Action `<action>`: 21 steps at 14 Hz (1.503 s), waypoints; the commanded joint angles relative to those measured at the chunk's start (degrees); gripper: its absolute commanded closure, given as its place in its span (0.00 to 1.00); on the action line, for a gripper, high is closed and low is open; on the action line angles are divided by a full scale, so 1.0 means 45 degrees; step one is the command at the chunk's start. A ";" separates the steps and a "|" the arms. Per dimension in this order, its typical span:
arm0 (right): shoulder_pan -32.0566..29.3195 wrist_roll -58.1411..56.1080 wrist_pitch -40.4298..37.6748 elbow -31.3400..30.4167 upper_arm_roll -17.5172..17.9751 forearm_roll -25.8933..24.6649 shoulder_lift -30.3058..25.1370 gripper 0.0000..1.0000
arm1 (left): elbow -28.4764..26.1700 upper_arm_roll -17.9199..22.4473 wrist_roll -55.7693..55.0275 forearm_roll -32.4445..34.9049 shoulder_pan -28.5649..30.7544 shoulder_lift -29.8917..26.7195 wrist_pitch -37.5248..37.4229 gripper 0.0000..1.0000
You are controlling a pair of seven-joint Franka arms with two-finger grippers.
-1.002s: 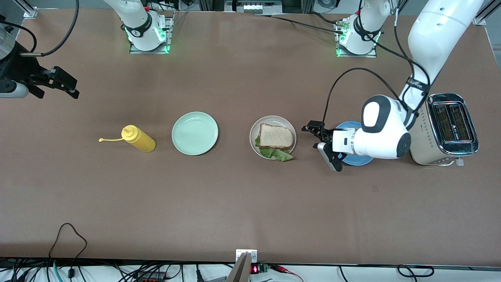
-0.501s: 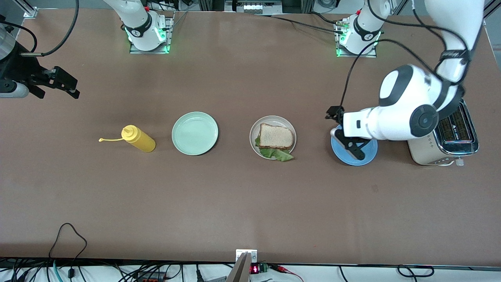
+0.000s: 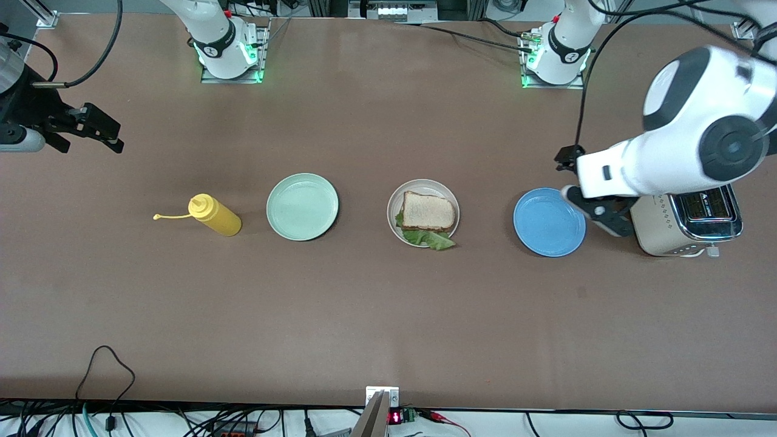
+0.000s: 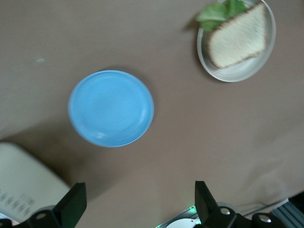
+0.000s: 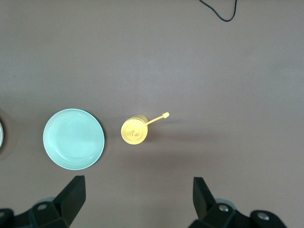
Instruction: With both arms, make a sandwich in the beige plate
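The sandwich (image 3: 428,211) lies in the beige plate (image 3: 425,184) mid-table: a bread slice on top, green lettuce (image 3: 434,240) sticking out at the edge nearer the front camera. In the left wrist view, the sandwich (image 4: 236,37) and the plate (image 4: 237,76) lie apart from the gripper. My left gripper (image 3: 570,176) hangs open and empty between the blue plate and the toaster; its fingers (image 4: 71,205) frame bare table. My right gripper (image 3: 106,130) waits open over the right arm's end of the table, empty (image 5: 137,197).
A blue plate (image 3: 549,222) lies beside the beige plate toward the left arm's end, with a toaster (image 3: 686,221) past it. A mint-green plate (image 3: 302,206) and a yellow squeeze bottle (image 3: 213,215) stand toward the right arm's end. Cables (image 3: 109,364) trail along the near edge.
My left arm has drawn back from beside the beige plate, across the blue plate toward the toaster, jaws open throughout. The right arm has not moved.
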 commanded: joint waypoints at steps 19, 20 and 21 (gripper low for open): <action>-0.0064 -0.0115 -0.0083 0.0130 0.0027 0.0231 0.0021 0.00 | -0.3972 0.5479 -0.2915 -0.0430 -0.3491 -0.4849 0.2419 0.00; -0.0064 -0.0115 -0.0083 0.0130 0.0027 0.0231 0.0040 0.00 | -0.3970 0.5479 -0.2895 -0.0430 -0.3472 -0.4829 0.2419 0.00; -0.0064 -0.0115 -0.0083 0.0130 0.0027 0.0231 0.0021 0.00 | -0.3932 0.5479 -0.2973 -0.0449 -0.3491 -0.4810 0.2477 0.00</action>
